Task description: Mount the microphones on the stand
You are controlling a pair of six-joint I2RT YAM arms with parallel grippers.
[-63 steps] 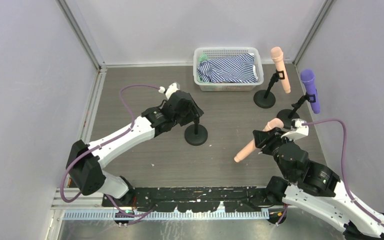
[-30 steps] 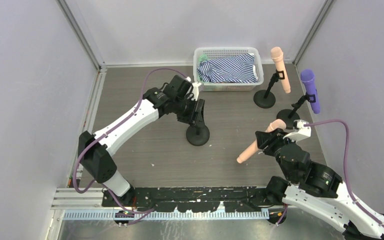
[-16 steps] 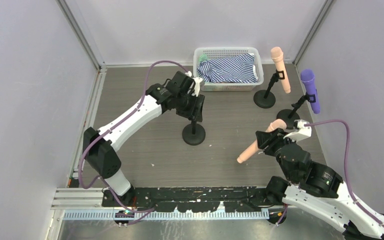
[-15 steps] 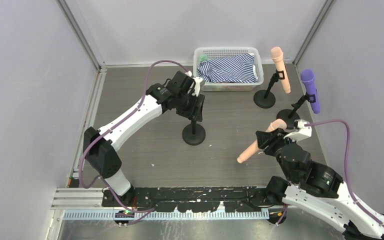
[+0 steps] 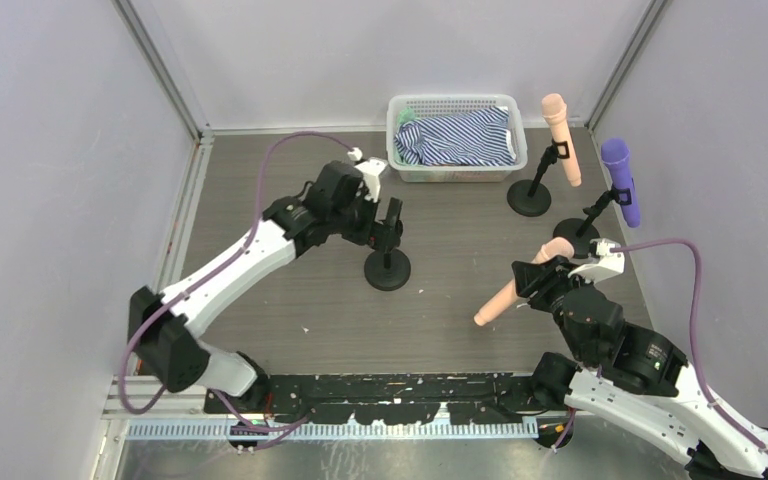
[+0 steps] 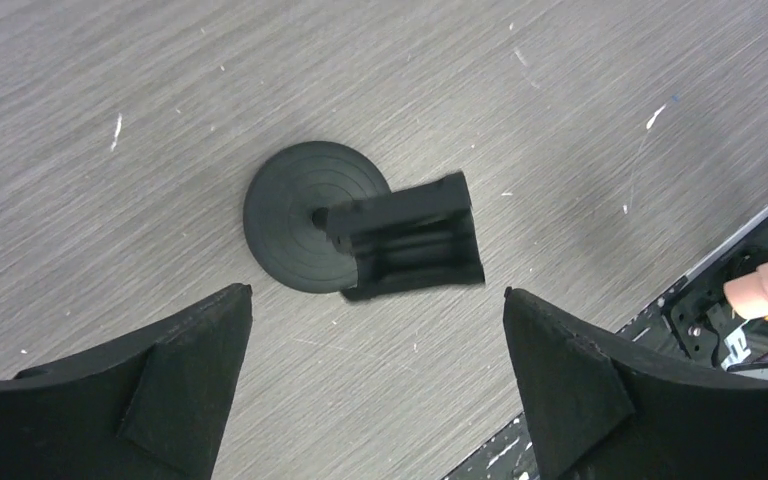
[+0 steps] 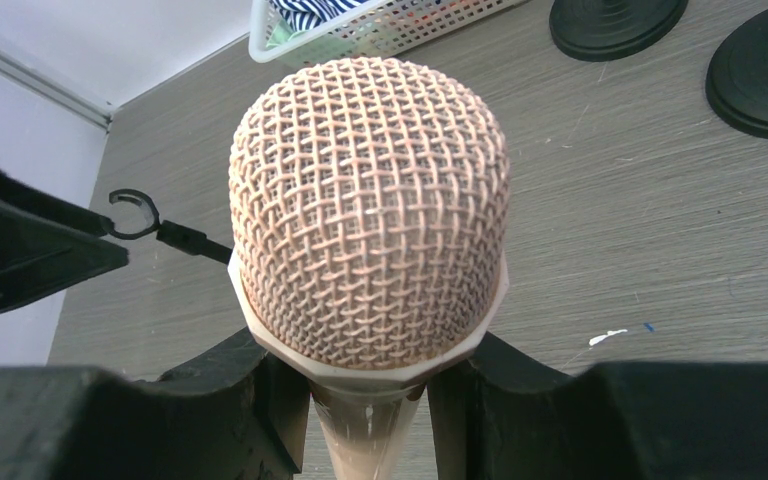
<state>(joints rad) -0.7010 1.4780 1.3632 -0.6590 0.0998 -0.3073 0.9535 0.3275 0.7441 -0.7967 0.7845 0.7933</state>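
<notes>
- A peach-pink microphone (image 5: 505, 290) hangs tilted over the right side of the desk (image 5: 290, 300), with its mesh head uppermost and its handle slanting down toward the middle.
- The right fingers (image 7: 215, 400) are clamped on it just below the head, one on each side.
- The empty stand (image 5: 388, 268) is upright near the middle of the desk, its round black base flat on the surface and its clip (image 6: 410, 240) on top.
- The left fingers (image 6: 175, 370) hang spread wide above that stand, one on either side of the clip and touching neither clip nor base.
- At the far right, a second peach-pink microphone (image 5: 561, 138) and a purple microphone (image 5: 621, 181) sit clipped, heads up and tilted, in black stands of their own.
- A white slatted basket (image 5: 457, 103) holding a blue-and-white striped cloth (image 5: 460, 138) sits by the back wall.
- The desk is grey-brown wood grain flecked with small white marks.
- A black rail (image 5: 390, 385) along its near edge carries the arm bases.
- Pale lilac walls (image 5: 60, 150) close in three sides, with aluminium posts (image 5: 160, 65) at the back corners.
</notes>
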